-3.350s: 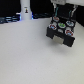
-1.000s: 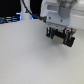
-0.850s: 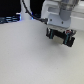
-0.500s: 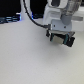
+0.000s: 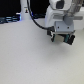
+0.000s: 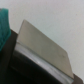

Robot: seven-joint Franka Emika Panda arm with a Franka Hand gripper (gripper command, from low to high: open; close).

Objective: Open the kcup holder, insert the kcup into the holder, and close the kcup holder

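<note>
In the exterior view the black kcup holder [image 5: 62,38] stands at the back right, largely covered by my white arm. My gripper [image 5: 62,34] is down right over it, and its jaws are too blurred to read. A small green spot [image 5: 64,38] shows at the holder low on the gripper; it is a finger's teal pad. In the wrist view the holder's black body [image 6: 22,62] and a pale, shiny flat face [image 6: 42,45] fill the lower part. A blurred green shape [image 6: 4,20] sits at the picture's edge. It is a finger's teal pad.
The white table [image 5: 30,60] spreads in front of the holder and to the exterior view's left. A black cable [image 5: 34,17] hangs from the arm. Dark equipment [image 5: 10,20] stands along the back on the exterior view's left.
The arm has come down and shifted slightly to the exterior view's left, so the gripper now covers most of the holder. The holder has not visibly moved.
</note>
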